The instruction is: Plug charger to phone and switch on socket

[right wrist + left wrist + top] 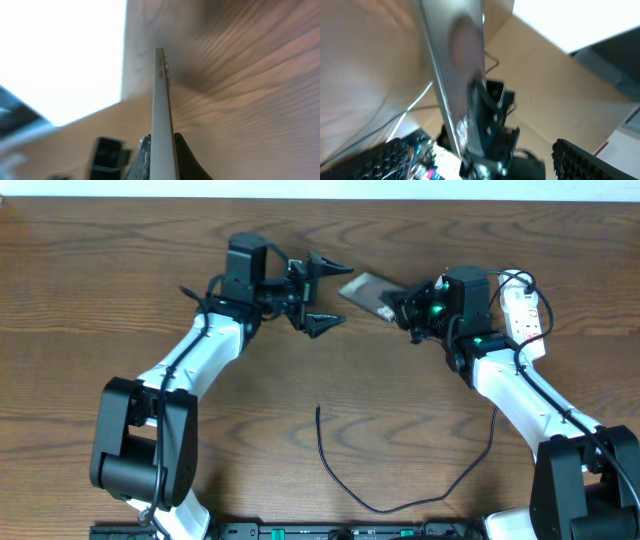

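**Overhead.**
- Left jaws: spread wide, empty, just beside the free end of the phone (366, 288) and not touching it.
- Right jaws: closed on the phone's other end. They hold it off the tabletop (100, 280), toward the far edge and right of the middle.
- The charger (372, 504): loose on the tabletop by the near edge. Its connector tip (318, 410) lies free and points toward the far edge, well apart from the phone and from both my jaws.
- The socket (525, 312): near the far right corner, just behind my right arm. I cannot tell how its switch stands.

**Left wrist.**
- The phone (452, 75) is blurred and close, standing as a tilted slab between my open fingers (390, 156).
- The right jaws clamp its far end.

**Right wrist.**
- The phone (161, 115) is seen edge-on, pinched between my fingers (187, 155).
- Its side buttons show; no port is visible.

**Hazards, as I judge them.**
- The phone is held at one end only, so pushing in a connector could swing it or slide it out of the pinch.
- The cable is thin and may roll from my left jaws.
- My right arm, so near the socket, could knock it askew.
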Robot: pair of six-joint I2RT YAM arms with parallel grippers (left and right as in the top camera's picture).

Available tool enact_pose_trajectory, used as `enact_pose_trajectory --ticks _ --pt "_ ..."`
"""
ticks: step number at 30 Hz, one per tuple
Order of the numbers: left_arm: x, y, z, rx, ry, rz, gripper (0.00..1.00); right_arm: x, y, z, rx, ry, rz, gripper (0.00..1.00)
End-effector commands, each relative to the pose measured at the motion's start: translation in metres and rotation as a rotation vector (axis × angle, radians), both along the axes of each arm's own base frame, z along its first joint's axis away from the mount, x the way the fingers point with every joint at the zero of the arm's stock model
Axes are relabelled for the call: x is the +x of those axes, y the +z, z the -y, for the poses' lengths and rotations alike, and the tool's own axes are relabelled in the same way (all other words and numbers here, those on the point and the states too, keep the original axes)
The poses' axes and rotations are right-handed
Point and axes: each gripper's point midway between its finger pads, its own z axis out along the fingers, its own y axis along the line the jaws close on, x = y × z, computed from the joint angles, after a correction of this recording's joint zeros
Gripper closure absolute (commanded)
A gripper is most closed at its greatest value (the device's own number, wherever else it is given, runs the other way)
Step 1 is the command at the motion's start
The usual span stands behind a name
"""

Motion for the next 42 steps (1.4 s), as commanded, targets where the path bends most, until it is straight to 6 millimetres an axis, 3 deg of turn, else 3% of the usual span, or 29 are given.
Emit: enact_pose_trajectory --ticks 1,2,6,10,14,24,28,32,38,42 --pt "0.021 0.003 -0.021 0.048 0.101 0.063 0.07 0.001 0.041 -0.024 0.271 -0.019 -0.074 0.99" --pt "0.029 0.0 -0.028 0.068 0.144 0.066 0.07 0.003 0.054 -0.031 0.313 -0.004 -0.044 0.99" --pt "0.041 -0.005 -0.038 0.112 0.222 0.075 0.07 0.001 0.073 -0.046 0.372 0.02 -0.005 0.99" --pt "0.049 -0.009 -0.044 0.123 0.293 0.033 0.07 -0.007 0.073 -0.067 0.391 0.033 -0.029 0.99" --pt "0.058 0.003 -0.045 0.099 0.32 0.082 0.07 -0.011 0.072 -0.08 0.389 0.016 -0.035 0.99" --pt "0.064 0.012 -0.045 0.078 0.343 0.115 0.07 -0.017 0.071 -0.098 0.381 -0.02 -0.032 0.99" --pt "0.064 0.012 -0.044 0.078 0.341 0.114 0.3 -0.017 0.071 -0.099 0.381 -0.02 -0.032 0.99" --pt "0.063 0.012 -0.041 0.077 0.335 0.115 0.4 -0.017 0.071 -0.099 0.38 -0.019 -0.032 0.99" --pt "0.062 0.012 -0.04 0.078 0.332 0.116 0.92 -0.02 0.071 -0.103 0.38 -0.011 -0.033 0.98" --pt "0.061 0.012 -0.039 0.078 0.324 0.122 0.93 -0.021 0.071 -0.105 0.377 -0.004 -0.032 0.98"
